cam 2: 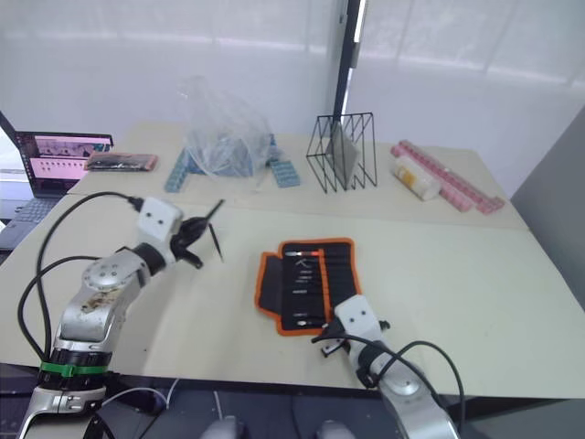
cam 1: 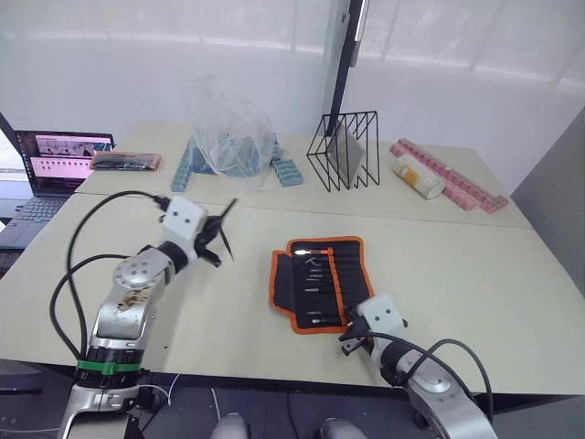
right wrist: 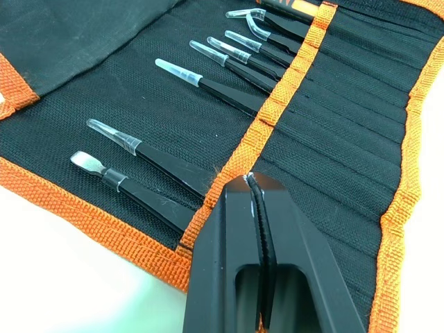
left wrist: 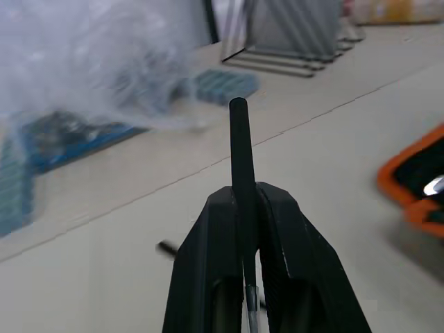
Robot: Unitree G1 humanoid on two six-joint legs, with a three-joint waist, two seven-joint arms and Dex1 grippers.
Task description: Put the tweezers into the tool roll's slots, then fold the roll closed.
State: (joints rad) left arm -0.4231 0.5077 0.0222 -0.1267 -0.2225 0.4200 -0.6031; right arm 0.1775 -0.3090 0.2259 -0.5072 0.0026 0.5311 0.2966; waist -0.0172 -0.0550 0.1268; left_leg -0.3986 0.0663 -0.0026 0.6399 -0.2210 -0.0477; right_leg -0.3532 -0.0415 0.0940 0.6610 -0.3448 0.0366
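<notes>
The tool roll (cam 1: 322,282) lies open on the table, black with orange trim. Several tweezers (right wrist: 229,94) with clear tip caps sit in its slots (right wrist: 333,132), which an orange strip borders. My left gripper (left wrist: 243,198) is raised above the table to the left of the roll and is shut on one slim black tweezers (left wrist: 239,139), which sticks out past the fingertips. My right gripper (right wrist: 250,184) is at the roll's near edge. Its fingers (right wrist: 222,229) are shut, with the tips resting on the orange strip and nothing seen between them.
At the table's far left stands an open laptop (cam 1: 57,165), with a flat pouch (cam 1: 126,162) beside it. A clear plastic bag over blue boxes (cam 1: 228,142), a black wire rack (cam 1: 345,151), a white roll (cam 1: 419,178) and pink strips (cam 1: 452,176) line the back.
</notes>
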